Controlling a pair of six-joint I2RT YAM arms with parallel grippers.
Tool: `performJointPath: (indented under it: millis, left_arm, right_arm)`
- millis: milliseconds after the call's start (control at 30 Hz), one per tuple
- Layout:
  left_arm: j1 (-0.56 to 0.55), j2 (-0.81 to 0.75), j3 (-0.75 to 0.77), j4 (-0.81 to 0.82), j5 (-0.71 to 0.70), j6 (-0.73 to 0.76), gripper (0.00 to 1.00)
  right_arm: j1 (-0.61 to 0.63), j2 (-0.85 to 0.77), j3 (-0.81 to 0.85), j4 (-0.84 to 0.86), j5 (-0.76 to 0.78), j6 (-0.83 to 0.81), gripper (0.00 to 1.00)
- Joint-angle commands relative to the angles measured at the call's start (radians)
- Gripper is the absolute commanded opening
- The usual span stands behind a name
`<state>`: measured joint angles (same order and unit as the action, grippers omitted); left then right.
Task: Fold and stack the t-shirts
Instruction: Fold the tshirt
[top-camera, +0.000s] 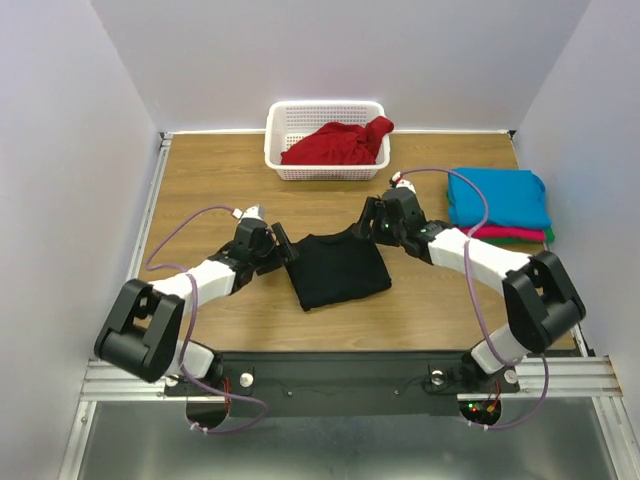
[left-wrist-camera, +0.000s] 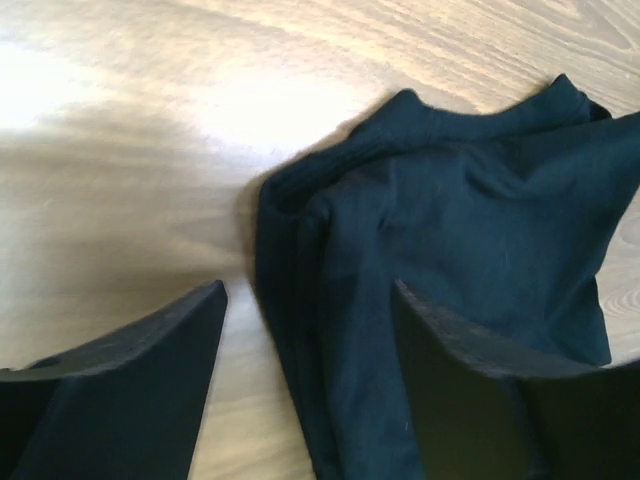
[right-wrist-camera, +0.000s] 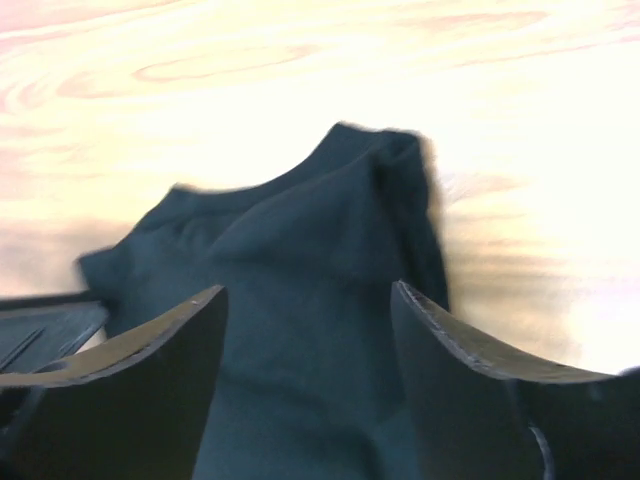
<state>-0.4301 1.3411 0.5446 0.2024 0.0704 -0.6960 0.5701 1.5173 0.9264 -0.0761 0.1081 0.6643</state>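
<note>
Tabletop of pale brown wood-grain board (top-camera: 200, 180) fills the space between white walls.

Near its middle, a little toward 6 o'clock, lies the black cotton short-sleeved t-shirt (top-camera: 340, 270), folded into a rough rectangle and flat on the wood. Its collar end faces 12 o'clock.

At 3 o'clock, well apart from it, sits a stack of three folded shirts. The turquoise-blue shirt (top-camera: 500, 198) is on top, with a pink-red one (top-camera: 500, 233) showing as a thin edge beneath. A green one (top-camera: 548, 236) peeks out at the lower right corner.

At 12 o'clock stands the white plastic lattice basket (top-camera: 275, 130), and a crumpled red t-shirt (top-camera: 335, 145) lies inside it with one bit draped over the right rim.

The left gripper (top-camera: 283, 243) is at the black shirt's 10 o'clock corner. Its wrist camera shows the jaws spread wide, one finger (left-wrist-camera: 150, 380) over bare wood and the other over the layered edge of the black shirt (left-wrist-camera: 480, 230), pinching nothing.

The right gripper (top-camera: 372, 218) is at the shirt's 1 o'clock corner. Its jaws are likewise parted, above the collar end of the black shirt (right-wrist-camera: 300, 270), and no cloth is clamped between them.
</note>
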Motion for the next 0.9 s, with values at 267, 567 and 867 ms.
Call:
performJointPath:
  millis: [267,567,867]
  left_arm:
    - [0.004,0.182,0.126,0.124,0.068,0.041,0.35]
    - [0.004,0.106,0.12,0.092,0.086,0.02,0.0]
    - [-0.015,0.027,0.159,0.012,0.048,0.021,0.0]
  right_arm:
    - [-0.032,0.196,0.166,-0.021,-0.021,-0.054,0.16]
    - [-0.033,0.052,0.124,-0.077,0.097,-0.025,0.0]
    - [-0.055,-0.031,0.081,-0.131,0.162,0.021,0.0]
